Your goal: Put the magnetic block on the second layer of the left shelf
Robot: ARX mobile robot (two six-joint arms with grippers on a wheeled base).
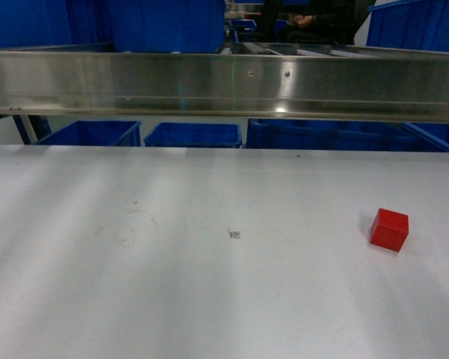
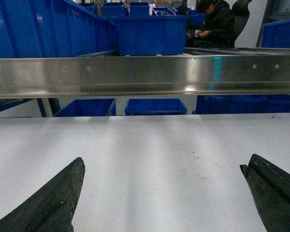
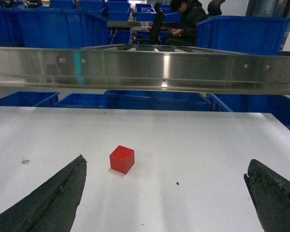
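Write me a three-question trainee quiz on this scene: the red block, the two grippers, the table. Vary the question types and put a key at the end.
1. True or false: the magnetic block is held in the right gripper.
2. Multiple choice: in the head view, the block lies on the white table
A. at the far left
B. dead centre
C. toward the right
3. Fill in: in its wrist view, the left gripper is ____, with only bare table between its fingers.

Key
1. False: it rests on the table, ahead of the open right gripper and untouched.
2. C
3. open
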